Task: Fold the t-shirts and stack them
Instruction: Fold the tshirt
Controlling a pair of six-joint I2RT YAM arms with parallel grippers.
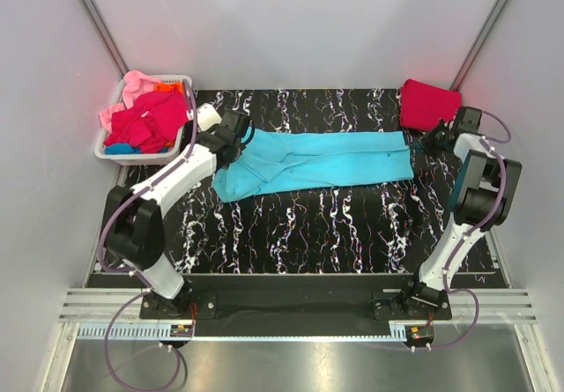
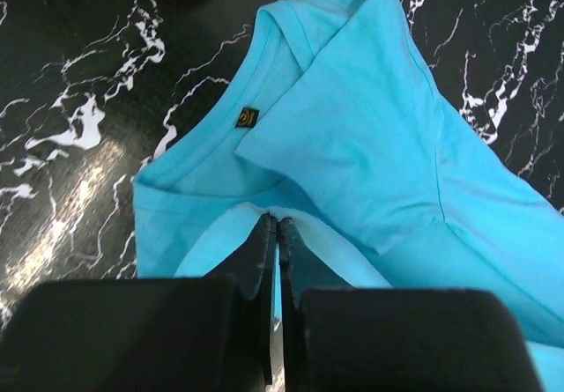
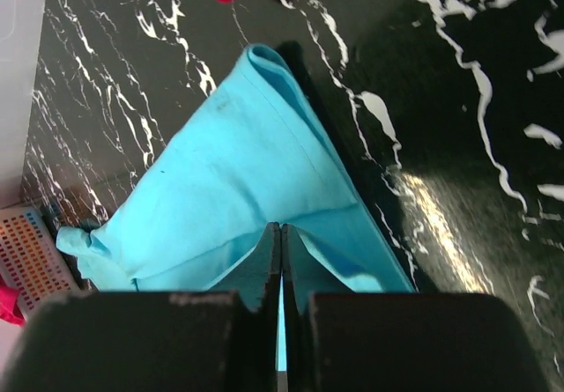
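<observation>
Here, left end effector [image 2: 276,222] and right end effector [image 3: 280,227] each pinch one end of the turquoise t-shirt [image 1: 326,165] on the surface [image 1: 335,225].

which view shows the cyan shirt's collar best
Left wrist: the collar and its label sit close and sharp. The top view shows the shirt laid out, but the collar is too small to make out by the left gripper. Right wrist shows only the opposite end.
</observation>
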